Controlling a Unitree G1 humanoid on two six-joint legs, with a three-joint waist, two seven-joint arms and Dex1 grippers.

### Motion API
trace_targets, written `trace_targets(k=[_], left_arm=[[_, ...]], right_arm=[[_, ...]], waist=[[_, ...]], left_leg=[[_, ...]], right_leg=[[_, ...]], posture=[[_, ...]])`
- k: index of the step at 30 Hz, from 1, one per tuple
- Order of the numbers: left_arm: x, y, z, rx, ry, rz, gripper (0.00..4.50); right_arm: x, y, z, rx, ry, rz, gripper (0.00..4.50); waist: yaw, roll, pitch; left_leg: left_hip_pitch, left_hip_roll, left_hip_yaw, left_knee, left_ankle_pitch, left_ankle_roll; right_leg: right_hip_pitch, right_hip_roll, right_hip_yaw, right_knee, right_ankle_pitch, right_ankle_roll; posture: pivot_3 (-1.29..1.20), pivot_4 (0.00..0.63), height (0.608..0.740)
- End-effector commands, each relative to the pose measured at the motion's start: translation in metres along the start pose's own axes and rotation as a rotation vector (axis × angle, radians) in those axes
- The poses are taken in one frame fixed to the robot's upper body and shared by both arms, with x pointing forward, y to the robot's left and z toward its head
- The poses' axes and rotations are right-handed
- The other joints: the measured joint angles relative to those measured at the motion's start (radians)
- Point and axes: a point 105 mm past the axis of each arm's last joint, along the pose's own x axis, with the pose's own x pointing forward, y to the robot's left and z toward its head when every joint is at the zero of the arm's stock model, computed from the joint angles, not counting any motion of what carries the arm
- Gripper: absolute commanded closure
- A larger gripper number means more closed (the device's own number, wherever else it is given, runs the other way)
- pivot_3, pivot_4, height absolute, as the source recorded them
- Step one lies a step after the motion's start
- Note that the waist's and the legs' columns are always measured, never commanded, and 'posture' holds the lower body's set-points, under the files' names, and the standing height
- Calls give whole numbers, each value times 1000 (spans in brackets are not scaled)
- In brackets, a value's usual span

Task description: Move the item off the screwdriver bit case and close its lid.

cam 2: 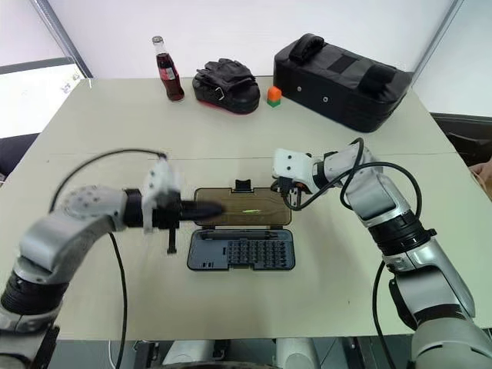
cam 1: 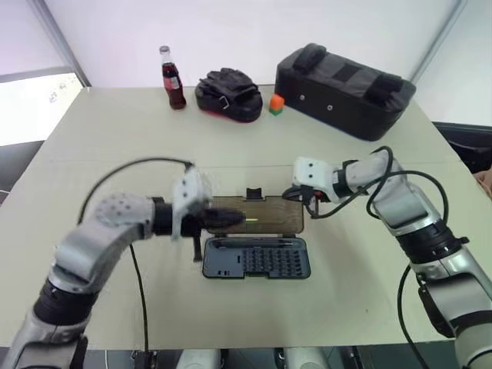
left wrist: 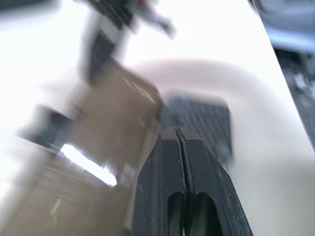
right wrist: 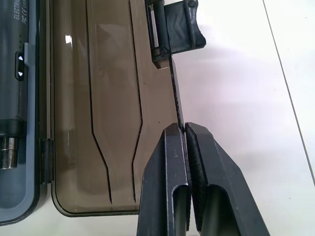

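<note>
Right wrist view: right fingers [right wrist: 184, 129] pinch the one lid's [right wrist: 98, 108] edge; left fingers [left wrist: 178, 135] closed, empty.

Count on the beige tabletop [cam 1: 115, 138] — one of each object, two grippers

One flat dark slate-grey plastic bit case [cam 1: 256, 258] with one translucent smoky-brown lid [cam 1: 261, 214]; one glass cola bottle with a red label [cam 1: 172, 78]; one black padded mitt [cam 1: 228, 94]; one small orange-and-green block [cam 1: 276, 104]; one large black padded bag [cam 1: 344, 90] — and two black two-fingered grippers, left [cam 1: 231, 220] and right [cam 1: 305, 200].
</note>
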Motion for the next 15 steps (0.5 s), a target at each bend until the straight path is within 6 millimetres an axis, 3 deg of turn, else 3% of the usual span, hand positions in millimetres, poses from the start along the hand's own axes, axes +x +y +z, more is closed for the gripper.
trace_targets(k=[1, 3, 7, 11, 15], left_arm=[[-15, 15, 23, -33, -86, 100, 4500], [-19, 17, 24, -68, -97, 116, 4500], [-41, 39, 6, -143, -56, 234, 4500], [-69, 70, -50, -154, 112, 404, 4500], [-68, 80, -95, -160, 208, 462, 4500]], right_arm=[[-12, -4, 12, -34, -41, -34, 4418], [-11, -3, 12, -30, -42, -31, 4418], [-10, -1, 10, -22, -42, -28, 4418], [-9, -1, 10, -20, -44, -29, 4418], [-8, -2, 11, -18, -48, -34, 4418]], waist=[[-2, 0, 0], [-5, 0, 1], [-4, 0, 1], [-5, 0, 1], [3, 0, 1]], left_leg=[[0, 0, 0, 0, 0, 0], [0, 0, 0, 0, 0, 0], [0, 0, 0, 0, 3, -5], [1, -2, 1, -1, 3, -5], [1, -2, 1, -1, 3, -5]], right_leg=[[0, 0, 0, 0, 0, 0], [0, 0, 0, 0, 0, 0], [-1, 0, 0, 0, 0, 0], [-1, 1, 0, 1, 0, 0], [-1, 1, 0, 1, 0, 0]], posture=[[0, 150, 740], [0, 150, 740], [0, 150, 740], [0, 150, 740], [0, 150, 740]])
